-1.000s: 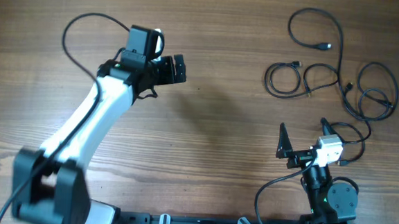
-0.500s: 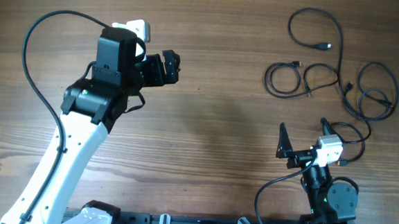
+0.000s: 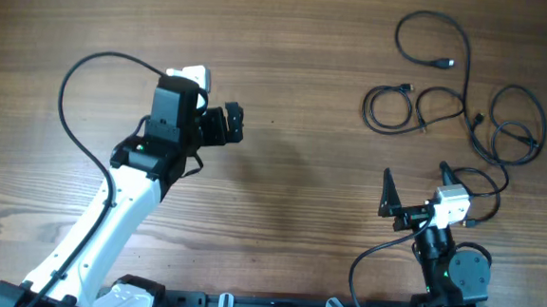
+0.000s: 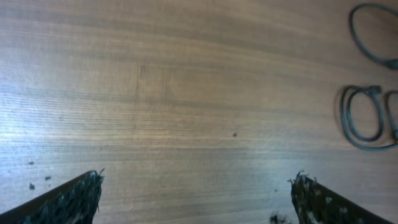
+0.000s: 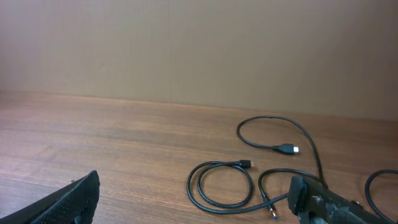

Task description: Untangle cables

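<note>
The left pincer (image 4: 198,183) hangs above bare desk (image 4: 186,74), its fingers spread wide and gripping nothing. The right pincer (image 5: 194,182) is equally wide apart and empty, near the cables (image 3: 467,84), which lie in loose loops on the desk's far right side.

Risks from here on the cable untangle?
The thin black plug-ended cables overlap in loops at the right, so pulling one may drag the rest. One loop lies close beside the open right tool; moving that arm might snag it. The open left tool hangs over bare wooden tabletop, a long reach away.
</note>
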